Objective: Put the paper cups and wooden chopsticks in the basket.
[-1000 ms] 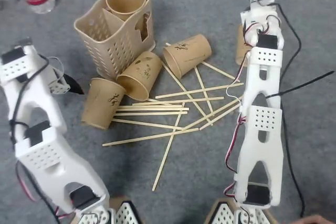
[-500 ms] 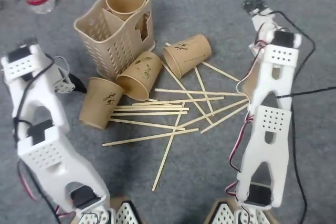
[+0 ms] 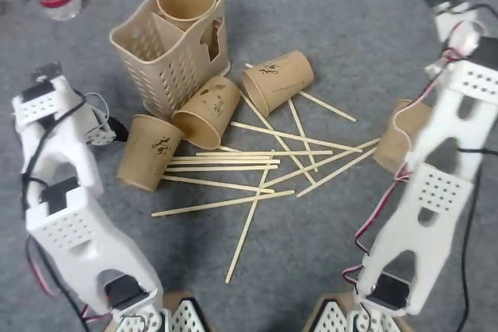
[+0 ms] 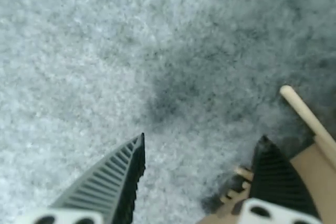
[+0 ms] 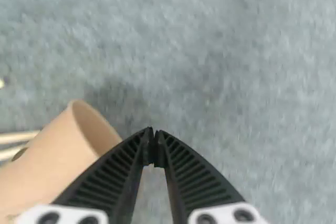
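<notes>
Paper cup (image 3: 389,149) farther right than before.

Left claw (image 4: 201,139): free bench (image 4: 105,51) between and ahead of jaws, chopstick (image 4: 307,116) just beside one. Right claw (image 5: 153,131): paper cup (image 5: 47,153) alongside, bench ahead passable.

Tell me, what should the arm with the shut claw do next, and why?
Probably open the right gripper. Its jaws are shut, and a paper cup lies on its side right beside them, ungripped and outside the basket.
</notes>
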`<action>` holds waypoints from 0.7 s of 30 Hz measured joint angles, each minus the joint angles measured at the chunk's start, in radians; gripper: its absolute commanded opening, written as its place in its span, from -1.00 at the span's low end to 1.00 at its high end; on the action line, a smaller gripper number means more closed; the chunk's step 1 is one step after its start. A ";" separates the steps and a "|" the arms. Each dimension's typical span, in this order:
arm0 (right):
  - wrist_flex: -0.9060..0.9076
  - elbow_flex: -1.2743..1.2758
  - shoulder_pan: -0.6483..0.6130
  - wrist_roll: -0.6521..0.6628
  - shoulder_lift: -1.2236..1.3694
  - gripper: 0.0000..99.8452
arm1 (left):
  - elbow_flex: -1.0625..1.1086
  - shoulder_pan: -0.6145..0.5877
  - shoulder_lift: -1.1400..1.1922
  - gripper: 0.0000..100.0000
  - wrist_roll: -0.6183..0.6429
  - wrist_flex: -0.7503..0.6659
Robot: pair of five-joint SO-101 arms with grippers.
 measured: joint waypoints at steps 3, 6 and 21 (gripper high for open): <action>0.000 0.207 0.021 0.046 -0.121 -0.99 | 0.012 0.000 0.000 -0.38 0.000 -0.020; 0.000 0.439 0.018 0.127 -0.244 -0.97 | 0.017 0.000 0.000 -0.38 0.000 -0.023; 0.002 0.681 0.048 0.307 -0.430 -0.51 | 0.083 0.000 0.000 -0.38 0.021 -0.091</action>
